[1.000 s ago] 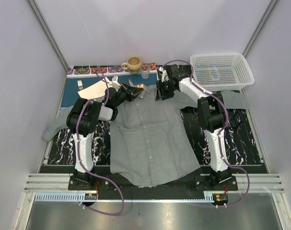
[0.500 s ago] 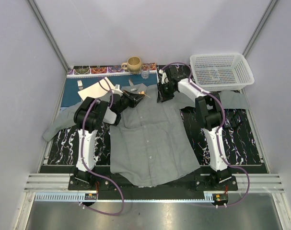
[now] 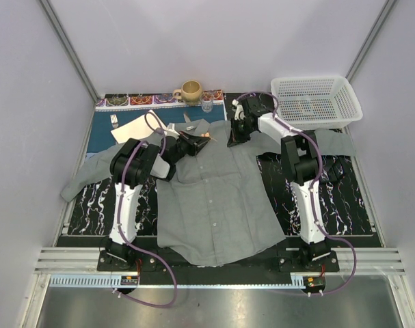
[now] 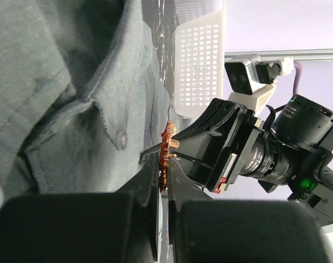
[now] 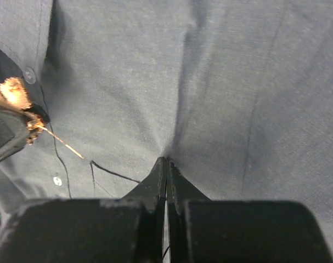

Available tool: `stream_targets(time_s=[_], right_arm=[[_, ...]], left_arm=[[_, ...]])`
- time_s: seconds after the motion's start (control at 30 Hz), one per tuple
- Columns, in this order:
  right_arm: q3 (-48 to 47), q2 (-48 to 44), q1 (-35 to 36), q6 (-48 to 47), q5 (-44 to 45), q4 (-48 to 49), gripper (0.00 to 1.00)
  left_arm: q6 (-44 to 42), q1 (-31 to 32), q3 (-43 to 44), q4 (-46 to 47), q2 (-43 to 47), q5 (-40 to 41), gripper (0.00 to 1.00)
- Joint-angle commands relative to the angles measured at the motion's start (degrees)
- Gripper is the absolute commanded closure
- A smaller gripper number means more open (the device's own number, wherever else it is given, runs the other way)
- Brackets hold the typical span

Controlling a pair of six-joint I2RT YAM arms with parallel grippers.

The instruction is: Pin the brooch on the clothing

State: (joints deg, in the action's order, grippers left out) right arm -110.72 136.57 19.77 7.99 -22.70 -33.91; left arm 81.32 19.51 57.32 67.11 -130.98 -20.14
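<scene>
The shirt (image 3: 214, 198) lies on the table (image 3: 351, 198), basket (image 3: 310, 79) and mug (image 3: 191, 90) behind it.

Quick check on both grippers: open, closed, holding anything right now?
The left gripper is closed, holding the brooch.
The right gripper is closed, pinching the shirt fabric.

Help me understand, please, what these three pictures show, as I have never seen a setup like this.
The left arm and right arm are robots bolted at the near edge of the table, each ending in a two-finger gripper. The wide picture comes from a fixed camera above and behind them; the other two come from cameras on the wrists, each showing its own fingers. A grey shirt lies flat on the table, with a blue placemat, a mug and a white basket behind it. The left gripper pinches a small orange brooch, its pin sticking out. The right gripper is closed on a fold of the shirt near the collar.
</scene>
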Motion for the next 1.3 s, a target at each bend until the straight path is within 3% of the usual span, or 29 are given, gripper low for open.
stream_targets(time_s=[0.0, 0.47, 1.27], right_arm=[[3.5, -5.7, -3.3, 7.1, -8.7, 6.6, 1.0], [13.7, -8.5, -8.1, 21.4, -21.1, 20.5, 1.0], [19.0, -8.2, -9.5, 31.1, -25.2, 30.0, 1.0]], left_arm=[[2.4, 1.2, 2.3, 12.9, -2.7, 1.8, 1.0], [6.0, 3.3, 6.1, 17.2, -6.5, 2.4, 1.0], [11.4, 5.1, 7.0, 20.3, -7.5, 4.1, 1.0]])
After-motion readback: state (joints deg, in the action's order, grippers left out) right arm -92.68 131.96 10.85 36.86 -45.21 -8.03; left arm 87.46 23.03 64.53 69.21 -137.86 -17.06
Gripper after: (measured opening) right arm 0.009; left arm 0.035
